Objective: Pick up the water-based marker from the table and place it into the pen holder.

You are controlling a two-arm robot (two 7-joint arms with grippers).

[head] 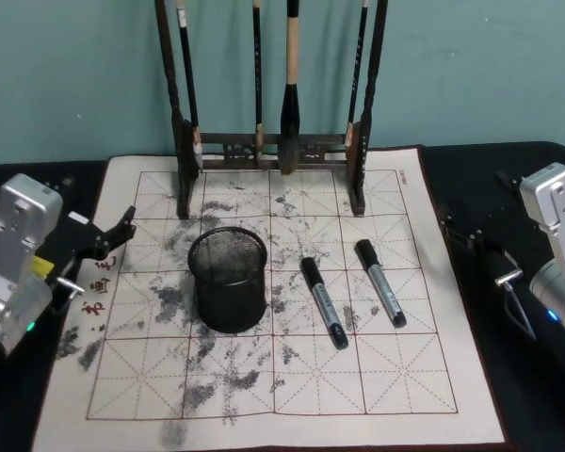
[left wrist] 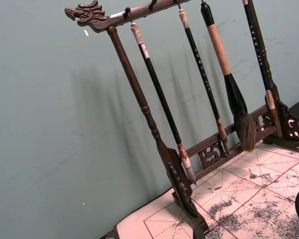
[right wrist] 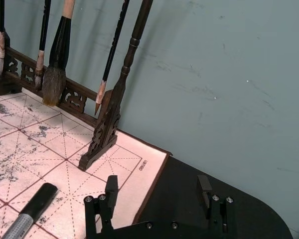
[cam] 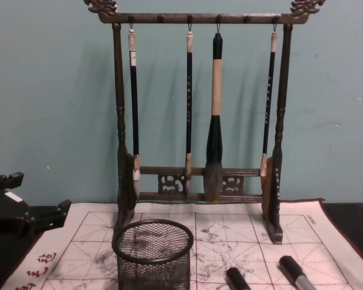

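The marker (head: pixel 322 303) and a second marker (head: pixel 380 282) lay on the mat (head: pixel 414 386), right of the pen holder (head: pixel 228 281). We held the left gripper (head: pixel 116 243) and right gripper (right wrist: pixel 157 191) parted and empty, beside the mat's edges.

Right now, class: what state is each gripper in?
Left gripper: open, holding nothing.
Right gripper: open, holding nothing.

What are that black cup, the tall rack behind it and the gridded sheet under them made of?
The pen holder looks like black-painted metal wire mesh: you can see through its wall. The brush rack seems to be dark varnished wood, with turned posts and carved ends. The mat is probably felt or paper: matte, ink-stained, lying flat.
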